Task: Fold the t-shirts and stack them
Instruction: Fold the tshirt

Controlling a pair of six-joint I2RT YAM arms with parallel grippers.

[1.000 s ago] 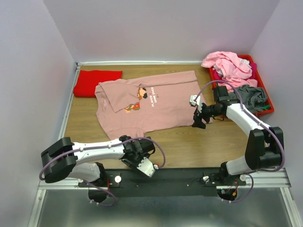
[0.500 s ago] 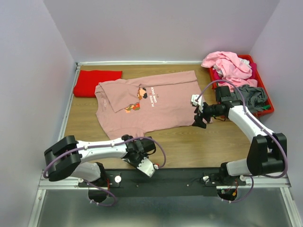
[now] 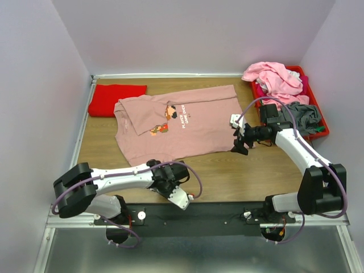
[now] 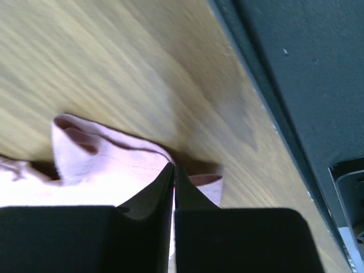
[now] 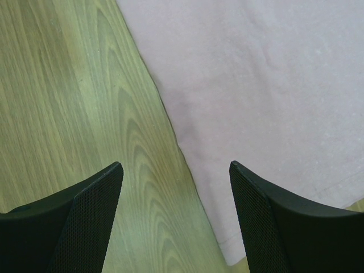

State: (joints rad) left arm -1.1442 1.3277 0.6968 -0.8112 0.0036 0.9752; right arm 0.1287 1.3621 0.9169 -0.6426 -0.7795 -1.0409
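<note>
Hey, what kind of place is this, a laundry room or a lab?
Probably a robot lab test cell: plain walls box in a wooden table, a left arm and right arm are bolted at its near edge, and a pink t-shirt lies spread near a bin of clothes.

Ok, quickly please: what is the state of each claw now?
Left claw: closed on the hem of the dusty-pink t-shirt.
Right claw: open, holding nothing, above the same shirt's edge.

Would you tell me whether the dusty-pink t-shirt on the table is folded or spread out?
Mostly spread out: the dusty-pink t-shirt lies flat on the table, print facing up, only one side flap folded over.
</note>
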